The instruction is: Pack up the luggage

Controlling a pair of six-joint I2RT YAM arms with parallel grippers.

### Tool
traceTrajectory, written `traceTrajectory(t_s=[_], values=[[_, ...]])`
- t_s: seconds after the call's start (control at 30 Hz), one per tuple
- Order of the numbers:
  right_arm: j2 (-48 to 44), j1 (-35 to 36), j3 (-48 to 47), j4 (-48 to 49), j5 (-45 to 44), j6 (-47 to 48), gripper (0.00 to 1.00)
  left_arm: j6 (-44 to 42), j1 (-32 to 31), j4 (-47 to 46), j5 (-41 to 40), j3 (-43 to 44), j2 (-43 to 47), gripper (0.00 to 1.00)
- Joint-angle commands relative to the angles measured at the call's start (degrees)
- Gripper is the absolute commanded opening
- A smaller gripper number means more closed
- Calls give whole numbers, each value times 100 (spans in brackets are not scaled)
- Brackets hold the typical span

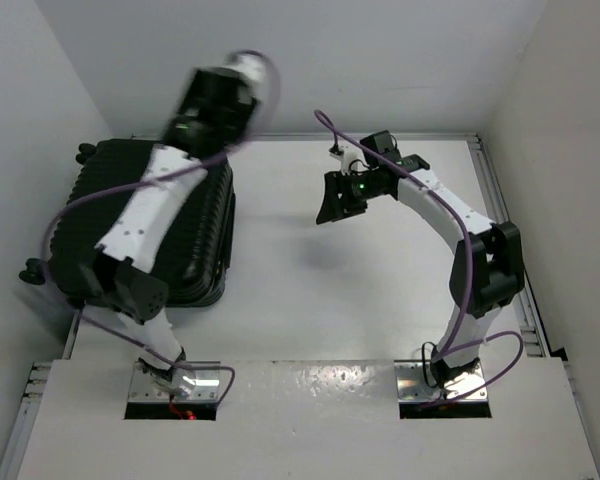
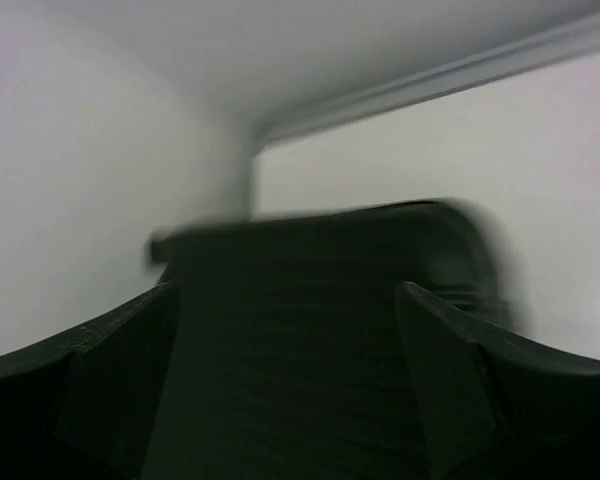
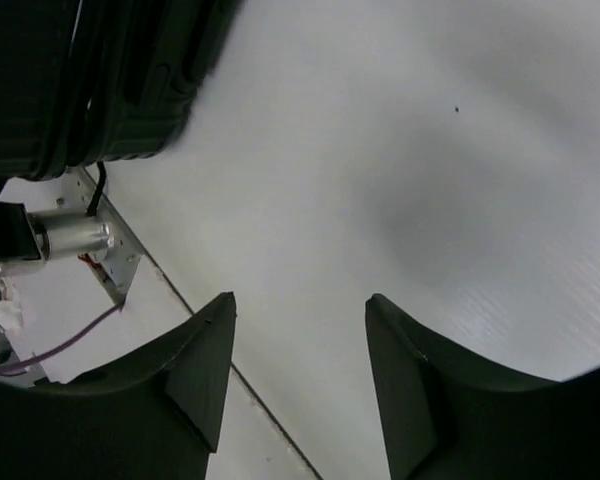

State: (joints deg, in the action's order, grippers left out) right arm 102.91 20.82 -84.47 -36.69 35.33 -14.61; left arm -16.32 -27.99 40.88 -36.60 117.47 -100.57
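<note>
The luggage (image 1: 195, 235) is a large black ribbed hard-shell suitcase. It lies flat and shut at the left of the table, with small wheels on its left side. My left gripper (image 1: 195, 125) is raised above its far end and is motion-blurred. In the left wrist view the left gripper (image 2: 287, 292) is open and empty, and the blurred luggage (image 2: 310, 300) fills the space beyond the fingers. My right gripper (image 1: 332, 205) hovers over the table's middle, apart from the luggage. In the right wrist view the right gripper (image 3: 300, 298) is open and empty, with the luggage (image 3: 70, 80) at top left.
White walls enclose the table at the left, back and right. A metal rail (image 1: 505, 240) runs along the table's right edge. The left arm's base mount (image 3: 70, 235) and a purple cable (image 3: 60, 345) show in the right wrist view.
</note>
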Motion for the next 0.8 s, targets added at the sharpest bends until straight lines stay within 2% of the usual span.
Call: traceTrajectory(t_s=[0.0, 0.03, 0.07, 0.1, 0.13, 0.2, 0.23, 0.33, 0.53, 0.67, 0.77], values=[[-114, -113, -17, -252, -106, -121, 55, 1280, 2409, 419, 54, -293, 1443, 93], [-70, -78, -96, -234, -105, -112, 55, 1332, 2717, 768, 309, -434, 1540, 90], [-26, -43, -131, -190, -114, -95, 53, 1228, 3329, 920, 973, -714, 1680, 89], [-8, -43, -140, -138, -123, -112, 53, 1140, 3335, 1026, 979, -717, 1751, 87], [18, -34, -149, -59, -114, -147, 53, 1000, 3909, 1123, 1701, -1021, 1830, 85], [44, 19, -184, 21, -97, -157, 53, 597, 4396, 1308, 2286, -1260, 1945, 83], [97, 36, -210, 4, -97, -156, 53, 455, 4842, 1308, 2680, -1523, 2058, 80], [132, 71, -228, -14, -70, -121, 52, -133, 5636, 1378, 3245, -1929, 2059, 73], [71, 80, -132, 108, -35, -51, 52, -987, 6839, 1378, 3808, -2333, 1612, 63], [-17, 98, -17, 249, -35, -16, 52, -1435, 7140, 1063, 3932, -2622, 1348, 60], [-26, 98, -8, 250, 0, -24, 52, -1663, 7141, 755, 3723, -2878, 1234, 59]])
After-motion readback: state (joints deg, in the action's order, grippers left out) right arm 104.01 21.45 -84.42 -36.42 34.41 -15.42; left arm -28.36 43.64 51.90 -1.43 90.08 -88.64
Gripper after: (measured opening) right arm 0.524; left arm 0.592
